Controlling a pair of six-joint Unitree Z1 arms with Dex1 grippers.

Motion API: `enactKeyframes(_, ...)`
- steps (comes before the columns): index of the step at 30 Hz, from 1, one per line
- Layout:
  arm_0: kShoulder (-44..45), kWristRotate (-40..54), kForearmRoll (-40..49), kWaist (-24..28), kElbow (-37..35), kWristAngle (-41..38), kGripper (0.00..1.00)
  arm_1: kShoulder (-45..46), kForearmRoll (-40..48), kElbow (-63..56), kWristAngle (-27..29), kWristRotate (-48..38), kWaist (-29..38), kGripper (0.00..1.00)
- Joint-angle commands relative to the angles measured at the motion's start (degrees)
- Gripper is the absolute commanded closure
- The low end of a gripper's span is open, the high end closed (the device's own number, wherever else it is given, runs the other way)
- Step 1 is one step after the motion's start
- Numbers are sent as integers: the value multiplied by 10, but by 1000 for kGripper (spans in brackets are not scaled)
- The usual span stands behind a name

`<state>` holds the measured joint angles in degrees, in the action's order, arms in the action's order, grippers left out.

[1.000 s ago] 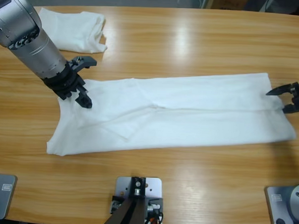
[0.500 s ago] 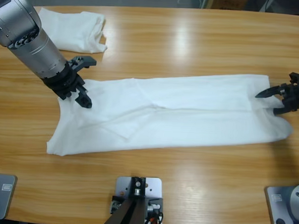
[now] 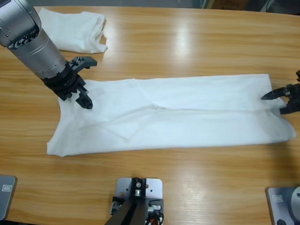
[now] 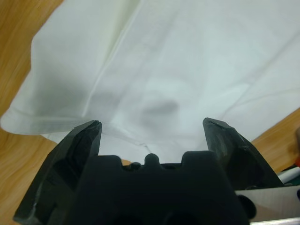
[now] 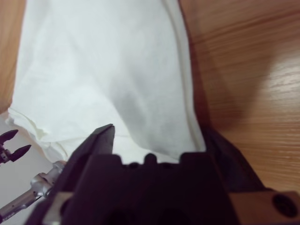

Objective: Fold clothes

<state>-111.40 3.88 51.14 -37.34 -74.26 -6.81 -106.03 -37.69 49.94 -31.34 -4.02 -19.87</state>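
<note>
Wooden table (image 3: pixel 193 39), spread T-shirt (image 3: pixel 190 112), folded T-shirt (image 3: pixel 74 29)

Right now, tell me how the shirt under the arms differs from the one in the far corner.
The long T-shirt lies stretched out lengthwise across the table's middle; the folded T-shirt sits as a compact bundle near the far left corner. The long one has a gripper at each end, the left gripper and the right gripper, both with jaws open; the folded one has neither on it. Both are plain white and rest on the wooden table.
</note>
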Motion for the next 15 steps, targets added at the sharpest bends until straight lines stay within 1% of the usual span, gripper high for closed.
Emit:
enactKeyframes(1, -13, 2, 5, 6, 11, -19, 161, 16, 0, -16, -36, -2, 5, 26)
enactKeyframes(2, -13, 3, 6, 7, 11, -19, 161, 22, -1, -16, -24, -9, 5, 0)
enactKeyframes(6, -14, 5, 5, 13, 14, -19, 161, 28, 0, -17, -11, -17, 5, 0)
enactKeyframes(7, -14, 5, 5, 13, 14, -19, 161, 25, 1, -17, -10, -17, 5, 14)
enactKeyframes(8, -15, 5, 5, 13, 14, -20, 158, 21, 1, -17, -10, -17, 5, 115)
enactKeyframes(9, -15, 5, 5, 13, 15, -21, 141, 19, 2, -17, -10, -15, 5, 244)
enactKeyframes(10, -15, 5, 5, 13, 16, -21, 129, 19, 4, -17, -9, -11, 5, 312)
enactKeyframes(14, -14, 5, 5, 16, 19, -21, 125, 17, 14, -18, -1, -5, 5, 335)
enactKeyframes(15, -14, 5, 6, 17, 19, -21, 124, 15, 16, -19, -2, -3, 5, 454)
